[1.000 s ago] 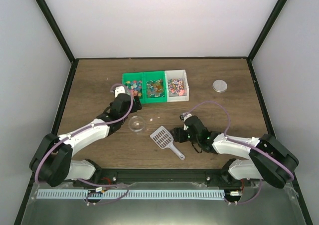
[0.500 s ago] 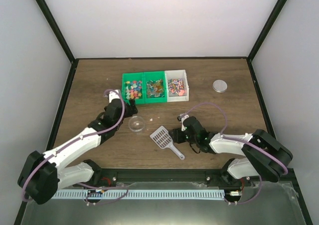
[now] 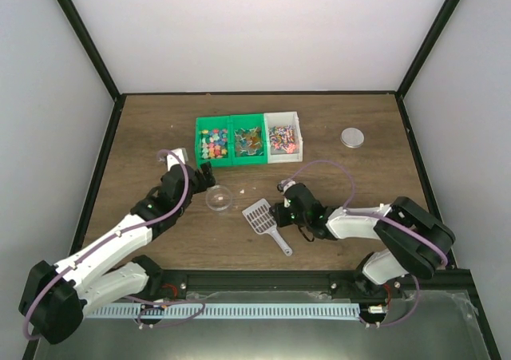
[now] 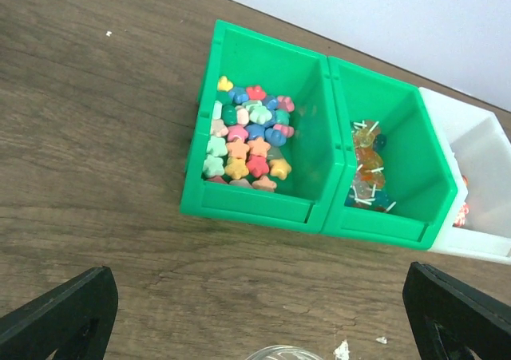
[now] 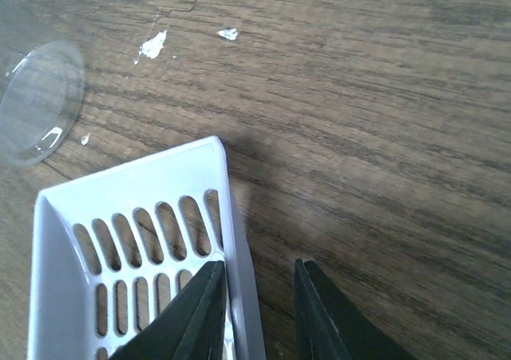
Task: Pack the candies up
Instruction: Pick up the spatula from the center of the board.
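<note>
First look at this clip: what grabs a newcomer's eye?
The bright candies heaped in the leftmost green bin of a three-bin row at the table's far middle stand out first. Nearer the arms, the grey slotted scoop lies flat on the wood, with the right fingers straddling its side wall.

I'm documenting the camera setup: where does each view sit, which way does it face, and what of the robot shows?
Top external: above and behind the bases, looking down on the table; left arm and right arm show.
Left wrist: on the left gripper, facing down at the candies in green bins; its fingertips show.
Right wrist: on the right gripper, close above the scoop; its fingers straddle one wall.
Shared: the scoop, in top external and right wrist.
</note>
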Robot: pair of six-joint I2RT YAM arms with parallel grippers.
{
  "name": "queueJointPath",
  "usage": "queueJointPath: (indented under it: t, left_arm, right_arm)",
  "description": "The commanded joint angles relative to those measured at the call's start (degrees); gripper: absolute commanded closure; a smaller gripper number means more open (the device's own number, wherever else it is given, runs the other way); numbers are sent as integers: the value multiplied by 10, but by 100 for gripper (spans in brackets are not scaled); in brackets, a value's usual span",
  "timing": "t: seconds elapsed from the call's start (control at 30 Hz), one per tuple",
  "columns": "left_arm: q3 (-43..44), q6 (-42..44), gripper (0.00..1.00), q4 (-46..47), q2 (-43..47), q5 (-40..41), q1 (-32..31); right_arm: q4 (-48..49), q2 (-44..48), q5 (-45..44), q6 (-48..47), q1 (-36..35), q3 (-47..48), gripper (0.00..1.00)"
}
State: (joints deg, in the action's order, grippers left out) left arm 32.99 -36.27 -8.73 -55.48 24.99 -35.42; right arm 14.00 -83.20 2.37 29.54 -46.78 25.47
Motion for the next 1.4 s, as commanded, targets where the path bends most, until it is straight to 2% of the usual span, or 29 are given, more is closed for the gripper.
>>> queueJointPath:
  t: [0.0, 0.23, 0.37, 0.53, 0.63, 0.7, 0.87, 1.03, 1.2, 1.37]
  left_arm:
    - [-7, -2, 0, -8, 0, 0, -3]
    - [-14, 5, 0, -8, 0, -3, -3]
    - [-18, 11, 0, 13, -4, -25, -3]
    - [-29, 69, 0, 148, -61, -220, -3]
    - [-2, 81, 0, 220, -142, -385, -3]
    - [35, 85, 0, 213, -170, -414, -3]
    - [88, 80, 0, 203, -203, -446, -3]
    - [124, 82, 2, 174, -219, -491, -4]
    - [147, 104, 13, 115, -205, -468, -4]
    - [160, 120, 19, 81, -213, -475, -4]
  right_arm:
    - [-17, -13, -30, -8, -5, 27, 76]
    - [-10, -19, -27, -5, -6, 34, 98]
    - [-21, 3, -40, -3, -6, 36, 99]
    - [-45, 69, -63, -9, -6, 42, 99]
    - [-46, 126, -45, -19, -6, 36, 99]
    - [-43, 158, -39, -29, -6, 26, 99]
    - [-62, 234, -50, -46, -6, 6, 99]
    - [-71, 258, -56, -57, -6, 0, 99]
    - [-75, 245, -57, -60, -6, 6, 99]
    - [-78, 246, -64, -61, -6, 11, 99]
